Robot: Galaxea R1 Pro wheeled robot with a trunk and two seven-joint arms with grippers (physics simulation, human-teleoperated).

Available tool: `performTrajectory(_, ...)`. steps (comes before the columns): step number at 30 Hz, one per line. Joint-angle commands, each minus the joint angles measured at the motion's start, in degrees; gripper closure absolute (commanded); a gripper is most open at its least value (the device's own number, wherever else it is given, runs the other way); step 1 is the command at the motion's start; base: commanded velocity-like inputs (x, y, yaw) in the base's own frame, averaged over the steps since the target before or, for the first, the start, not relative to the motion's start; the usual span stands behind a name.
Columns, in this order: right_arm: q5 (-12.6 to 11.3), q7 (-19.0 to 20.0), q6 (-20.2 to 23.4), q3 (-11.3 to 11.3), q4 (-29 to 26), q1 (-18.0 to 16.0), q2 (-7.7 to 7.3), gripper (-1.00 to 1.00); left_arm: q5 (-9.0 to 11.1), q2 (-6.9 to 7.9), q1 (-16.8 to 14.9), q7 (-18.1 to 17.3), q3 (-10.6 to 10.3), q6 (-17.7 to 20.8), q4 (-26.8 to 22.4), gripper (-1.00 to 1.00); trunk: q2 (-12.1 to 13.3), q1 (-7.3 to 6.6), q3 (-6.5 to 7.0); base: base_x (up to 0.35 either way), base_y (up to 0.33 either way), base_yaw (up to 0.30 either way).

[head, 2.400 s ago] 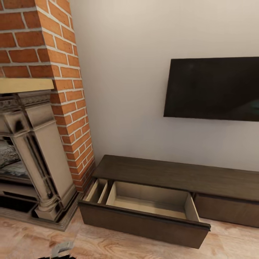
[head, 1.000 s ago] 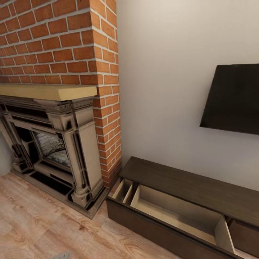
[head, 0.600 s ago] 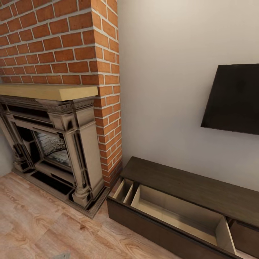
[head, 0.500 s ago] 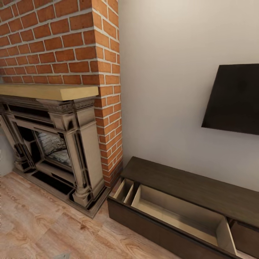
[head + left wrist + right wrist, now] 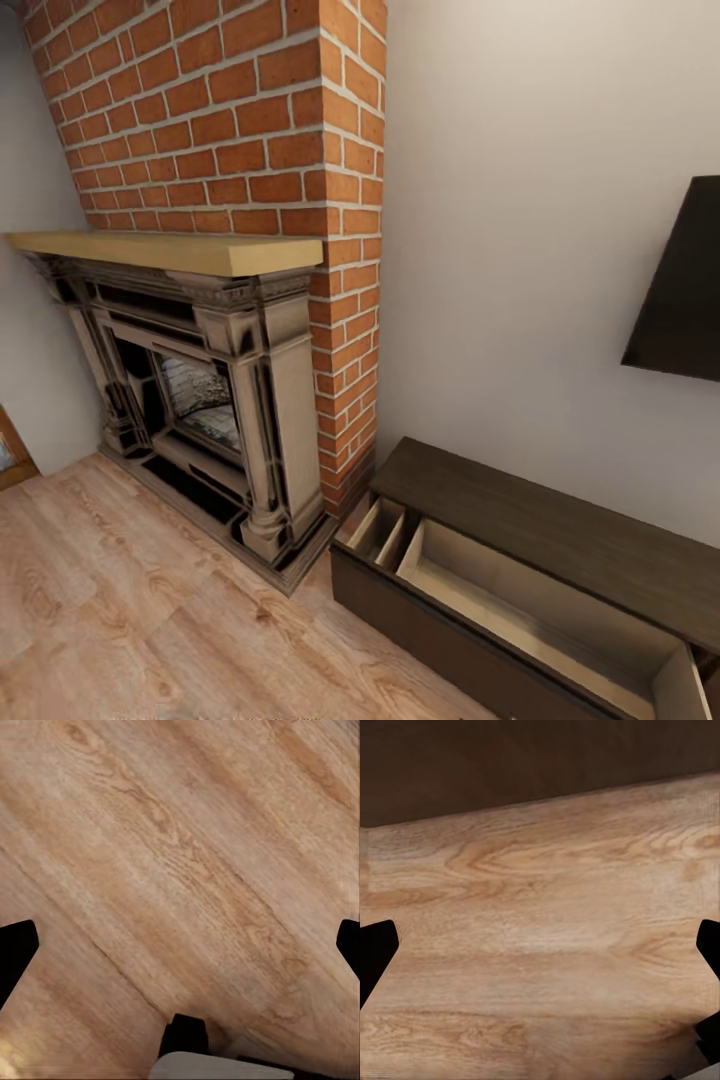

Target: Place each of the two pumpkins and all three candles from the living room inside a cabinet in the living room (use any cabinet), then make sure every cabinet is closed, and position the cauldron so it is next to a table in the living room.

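Standing open at lower right, the cabinet (image 5: 560, 560) drawer (image 5: 530, 610) waits — bare inside; both grippers (image 5: 180, 945) (image 5: 540, 945) spread wide, holding nothing.

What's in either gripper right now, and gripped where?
Nothing is held. In each wrist view the left gripper and right gripper have fingertips wide apart at the frame edges, with only bare wood floor between them.

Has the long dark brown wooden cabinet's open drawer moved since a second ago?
No. The drawer keeps its spot beside the red brick chimney; only the camera has turned left.
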Motion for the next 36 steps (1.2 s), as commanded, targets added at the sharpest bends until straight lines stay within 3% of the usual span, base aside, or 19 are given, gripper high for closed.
performTrajectory(1, -0.5, -0.1, -0.2, 0.5, 0.0, 0.0, 0.01, -1.00, 0.4, 0.02, 0.0, 0.2, -0.3, 0.2, 1.5, -1.00, 0.0, 0.00, -0.06, 0.000, 0.000, 0.286)
performTrajectory(4, -0.5, -0.1, -0.2, 0.5, 0.1, 0.0, 0.01, -1.00, 0.6, -0.61, 0.0, 0.2, -0.3, 0.1, 5.4, -1.00, 0.0, 0.00, -0.06, 0.000, 0.000, 0.286)
performTrajectory(9, -0.5, -0.1, -0.2, 0.5, 0.0, 0.0, 0.01, -1.00, 0.7, -3.29, 0.3, 0.2, -0.2, 0.2, 14.1, -1.00, 0.0, 0.00, -0.06, 0.000, 0.000, 0.286)
performTrajectory(12, -0.5, -0.1, -0.2, 0.5, 0.0, 0.0, 0.01, -1.00, 0.7, -4.61, 0.6, 0.2, -0.2, 0.2, 16.8, -1.00, 0.0, 0.00, -0.06, 0.000, 0.000, 0.286)
performTrajectory(18, -0.5, -0.1, -0.2, 0.5, 0.1, 0.0, 0.01, -1.00, 0.9, -5.58, 0.7, 0.2, -0.2, 0.2, 17.7, -1.00, 0.0, 0.00, -0.06, 0.000, 0.000, 0.286)
performTrajectory(36, -0.5, -0.1, -0.2, 0.5, 0.1, 0.0, 0.06, -1.00, 1.0, -5.73, 0.7, 0.2, -0.2, 0.1, 17.7, -1.00, 0.0, 0.00, -0.06, 0.000, 0.000, 0.286)
